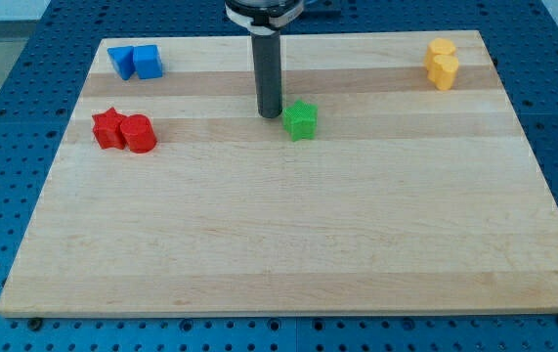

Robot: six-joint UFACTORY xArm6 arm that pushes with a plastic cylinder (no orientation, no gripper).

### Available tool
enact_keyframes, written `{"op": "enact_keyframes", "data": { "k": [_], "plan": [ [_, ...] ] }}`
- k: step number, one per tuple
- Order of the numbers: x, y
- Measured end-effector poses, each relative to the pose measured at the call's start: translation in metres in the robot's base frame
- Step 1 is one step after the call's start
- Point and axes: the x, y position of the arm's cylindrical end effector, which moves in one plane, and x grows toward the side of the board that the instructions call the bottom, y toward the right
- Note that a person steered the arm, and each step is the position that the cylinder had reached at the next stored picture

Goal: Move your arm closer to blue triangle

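My tip point(269, 114) rests on the wooden board point(288, 235) near the view's top centre, just left of a green star block point(300, 119), almost touching it. Two blue blocks sit together at the view's top left: the left one point(120, 61) looks like the triangle, the right one point(147, 62) looks like a cube. They lie well to the left of my tip and a little higher in the view.
A red star block point(108, 128) and a red cylinder point(140, 134) sit side by side at the left, below the blue pair. Two yellow blocks point(442, 64) sit together at the top right. The board lies on a blue perforated table point(5, 147).
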Motion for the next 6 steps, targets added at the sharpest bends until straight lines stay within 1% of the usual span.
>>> {"op": "enact_keyframes", "data": {
  "k": [2, 6],
  "plan": [
    [-0.006, -0.031],
    [-0.011, -0.035]
  ]
}}
